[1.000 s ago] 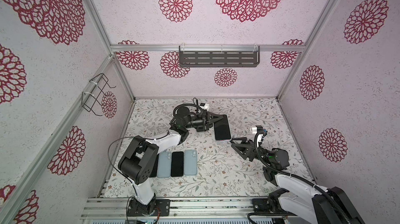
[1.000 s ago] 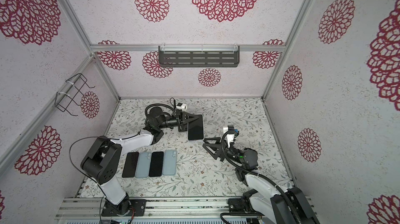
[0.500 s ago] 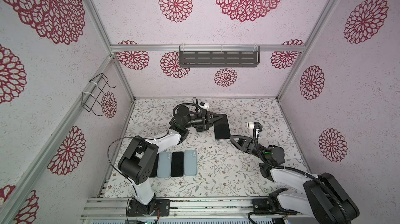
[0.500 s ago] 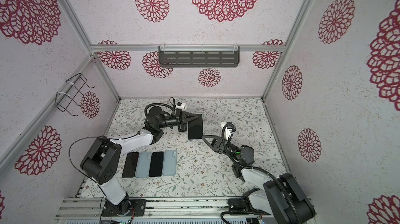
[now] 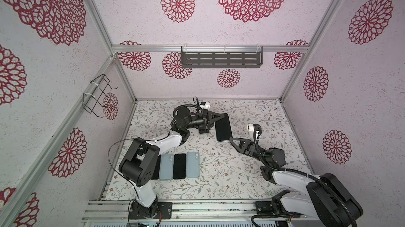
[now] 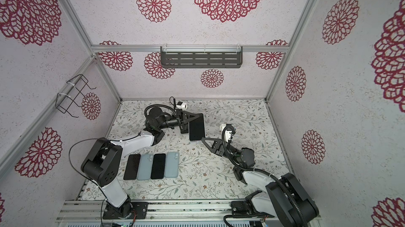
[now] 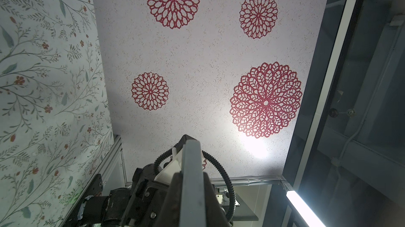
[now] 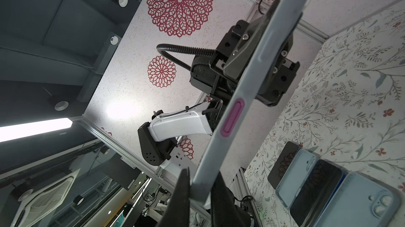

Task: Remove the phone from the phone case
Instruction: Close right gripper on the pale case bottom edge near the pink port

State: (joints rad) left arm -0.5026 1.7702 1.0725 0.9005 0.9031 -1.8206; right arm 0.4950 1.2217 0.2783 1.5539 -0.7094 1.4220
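Phone (image 5: 223, 130) in its case (image 8: 252, 79), held off the table (image 5: 241, 177) between your grippers, left gripper (image 5: 221, 116) clamped on its far end, right gripper (image 5: 231, 138) pinching its near end, screen facing up.

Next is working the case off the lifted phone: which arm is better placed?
Right. The left gripper anchors the far end of the cased phone; the right gripper has its jaws on the free near corner.

Robot lab cell; aluminium frame (image 5: 210, 48); wallpapered panels (image 5: 135, 17).
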